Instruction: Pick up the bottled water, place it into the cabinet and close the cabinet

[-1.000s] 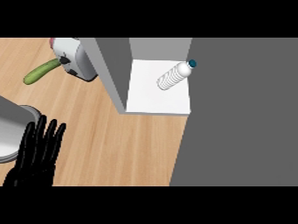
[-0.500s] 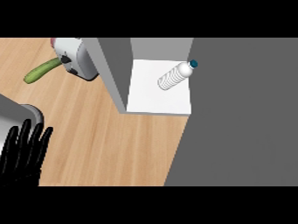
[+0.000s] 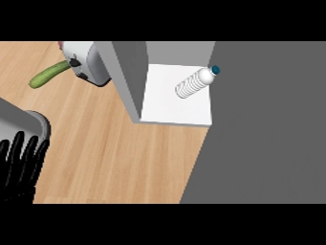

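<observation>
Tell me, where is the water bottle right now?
In the head view, the water bottle lies on its side on the white cabinet shelf, upper middle, between the grey cabinet wall and the big grey door.

Clear ribbed bottled water (image 3: 195, 84), blue cap, lying inside open cabinet (image 3: 177, 103).

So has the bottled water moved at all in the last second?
No. The bottled water lies at the same spot on the white cabinet shelf, cap toward the grey door.
</observation>
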Tool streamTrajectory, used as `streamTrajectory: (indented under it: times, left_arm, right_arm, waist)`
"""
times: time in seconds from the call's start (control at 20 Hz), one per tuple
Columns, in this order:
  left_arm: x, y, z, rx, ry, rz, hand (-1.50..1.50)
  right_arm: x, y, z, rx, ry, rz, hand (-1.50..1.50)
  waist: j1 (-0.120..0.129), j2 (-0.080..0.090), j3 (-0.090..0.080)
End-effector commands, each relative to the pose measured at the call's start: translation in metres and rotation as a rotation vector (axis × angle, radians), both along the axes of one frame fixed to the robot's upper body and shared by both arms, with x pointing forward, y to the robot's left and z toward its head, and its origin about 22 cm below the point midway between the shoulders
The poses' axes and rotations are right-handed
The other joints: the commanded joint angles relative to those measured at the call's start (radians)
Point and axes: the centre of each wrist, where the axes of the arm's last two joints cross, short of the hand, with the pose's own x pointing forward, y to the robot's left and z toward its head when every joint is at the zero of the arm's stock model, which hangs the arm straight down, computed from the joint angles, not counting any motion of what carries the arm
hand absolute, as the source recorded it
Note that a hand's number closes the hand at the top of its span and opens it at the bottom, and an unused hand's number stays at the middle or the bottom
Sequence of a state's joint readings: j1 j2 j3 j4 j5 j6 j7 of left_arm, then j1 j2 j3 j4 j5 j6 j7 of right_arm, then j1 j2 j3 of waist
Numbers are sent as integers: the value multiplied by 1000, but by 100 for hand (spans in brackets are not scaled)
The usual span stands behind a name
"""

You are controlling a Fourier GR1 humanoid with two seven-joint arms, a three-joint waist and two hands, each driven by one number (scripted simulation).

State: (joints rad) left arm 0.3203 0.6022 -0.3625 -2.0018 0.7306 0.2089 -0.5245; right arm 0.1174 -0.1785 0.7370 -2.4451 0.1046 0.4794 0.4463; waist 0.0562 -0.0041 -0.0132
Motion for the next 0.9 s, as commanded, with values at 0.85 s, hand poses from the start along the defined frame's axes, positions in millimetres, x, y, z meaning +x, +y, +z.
streamTrajectory:
  times: [0.85]
  left_arm:
    - [-2, 11, 8, -6, -44, -73, -150]
  right_arm:
    - [20, 43, -22, 138, 281, 80, 150]
  waist:
    - [97, 47, -2]
